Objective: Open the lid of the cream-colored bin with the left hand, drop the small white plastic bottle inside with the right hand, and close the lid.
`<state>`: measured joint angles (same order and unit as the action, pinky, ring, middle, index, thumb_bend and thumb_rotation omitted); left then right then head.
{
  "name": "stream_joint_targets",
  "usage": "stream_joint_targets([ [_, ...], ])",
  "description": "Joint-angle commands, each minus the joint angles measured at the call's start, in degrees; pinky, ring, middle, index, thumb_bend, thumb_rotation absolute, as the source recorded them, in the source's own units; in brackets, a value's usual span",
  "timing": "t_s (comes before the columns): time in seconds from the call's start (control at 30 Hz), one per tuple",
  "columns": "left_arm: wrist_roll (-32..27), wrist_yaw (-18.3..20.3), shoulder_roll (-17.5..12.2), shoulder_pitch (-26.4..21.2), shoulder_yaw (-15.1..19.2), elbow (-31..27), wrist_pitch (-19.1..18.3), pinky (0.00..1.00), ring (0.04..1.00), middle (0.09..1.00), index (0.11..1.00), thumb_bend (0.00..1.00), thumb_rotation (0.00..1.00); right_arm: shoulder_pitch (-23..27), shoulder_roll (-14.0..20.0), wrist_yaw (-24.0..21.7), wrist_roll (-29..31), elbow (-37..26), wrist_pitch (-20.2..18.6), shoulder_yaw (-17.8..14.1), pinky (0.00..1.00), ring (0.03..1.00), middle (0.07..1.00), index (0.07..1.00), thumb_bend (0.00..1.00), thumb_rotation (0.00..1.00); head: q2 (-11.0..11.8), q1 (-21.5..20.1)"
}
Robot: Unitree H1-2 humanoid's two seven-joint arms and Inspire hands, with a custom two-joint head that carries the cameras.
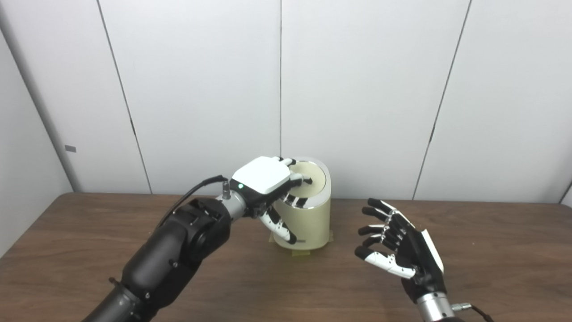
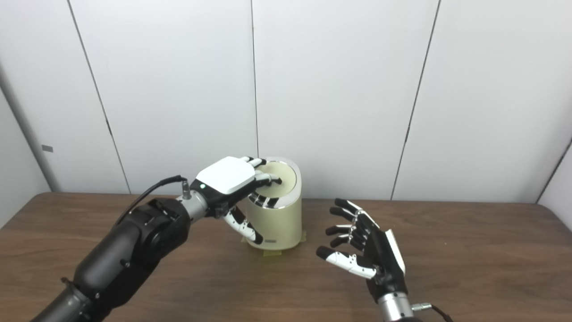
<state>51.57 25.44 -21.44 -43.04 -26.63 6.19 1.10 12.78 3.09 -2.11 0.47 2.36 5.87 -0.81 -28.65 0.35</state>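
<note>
Fingers of my left robot hand rest on the lid of the cream-colored bin, with the thumb down along its near side; whether they grip anything I cannot tell. The lid lies flat, ringed by a shiny rim. The bin stands upright on the brown bench, near the far edge by the white wall. My right robot hand hovers beside the bin, apart from it, fingers spread, holding nothing. I cannot see the small white bottle.
</note>
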Motion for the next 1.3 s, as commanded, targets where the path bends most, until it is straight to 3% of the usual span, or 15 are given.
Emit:
stream_joint_targets([
  [0.0,0.1,1.7,-0.4,-0.5,-0.1,0.1,-0.9,1.0,1.0,0.887,0.911,0.98,0.35,1.5,0.1,0.4,-0.3,-1.8,0.6,-0.1,0.46,0.594,0.769,0.794,0.83,0.3,0.0,0.1],
  [0.1,-1.7,1.9,-0.5,0.2,2.2,-3.4,-2.3,1.0,1.0,0.88,0.898,0.98,0.35,1.5,0.1,0.5,-0.3,-1.8,0.8,-0.2,0.46,0.595,0.77,0.793,0.83,0.3,0.0,0.2],
  [0.2,-6.9,-2.3,0.4,2.6,7.6,-7.4,-2.1,1.0,0.986,0.833,0.852,0.95,0.29,1.6,0.2,0.6,-0.5,-1.2,1.4,-0.2,0.46,0.599,0.772,0.792,0.83,0.31,0.0,0.2],
  [0.23,-9.2,-4.5,1.2,3.8,10.1,-8.7,-1.9,0.97,0.968,0.814,0.827,0.92,0.26,1.5,0.1,0.8,-0.8,-1.2,1.2,-0.3,0.46,0.601,0.772,0.79,0.84,0.32,0.0,0.2],
  [0.33,-14.4,-10.3,3.8,7.2,16.1,-11.2,-0.8,0.75,0.871,0.784,0.781,0.81,0.2,1.6,0.1,0.9,-1.2,-1.2,1.2,-0.3,0.47,0.605,0.773,0.791,0.83,0.33,0.1,0.2],
  [0.4,-17.6,-15.0,5.8,9.8,20.0,-12.5,0.4,0.68,0.815,0.775,0.764,0.76,0.18,1.8,0.1,0.9,-1.1,-1.0,1.5,-0.4,0.47,0.606,0.773,0.79,0.83,0.33,0.2,0.4],
  [0.57,-26.4,-22.7,11.0,15.9,27.1,-13.0,2.3,0.67,0.778,0.769,0.754,0.7,0.11,2.0,0.3,1.0,-1.1,-0.3,2.0,-0.6,0.46,0.603,0.769,0.791,0.83,0.32,0.1,0.5],
  [0.7,-36.5,-23.0,14.5,20.9,31.5,-14.4,-1.6,0.63,0.763,0.784,0.783,0.68,0.08,2.1,0.3,1.0,-0.8,0.0,2.4,-0.9,0.47,0.604,0.766,0.791,0.83,0.31,0.1,0.5],
  [0.83,-44.5,-21.9,15.2,25.3,33.6,-13.1,-2.1,0.65,0.731,0.784,0.794,0.68,0.18,2.2,0.1,1.0,0.2,1.0,3.8,-1.5,0.47,0.589,0.768,0.786,0.82,0.29,-0.1,0.2],
  [0.93,-49.8,-20.8,15.4,28.0,34.2,-10.7,0.4,0.6,0.726,0.779,0.797,0.72,0.21,2.0,-0.2,1.2,0.6,0.9,3.9,-1.8,0.48,0.598,0.766,0.777,0.83,0.28,-0.4,0.2],
  [1.27,-55.3,-20.2,15.5,30.4,33.6,-8.7,1.9,0.58,0.717,0.772,0.793,0.71,0.2,1.5,-0.3,2.4,-0.8,0.6,3.6,-1.6,0.54,0.635,0.783,0.781,0.86,0.32,-0.8,-0.8],
])
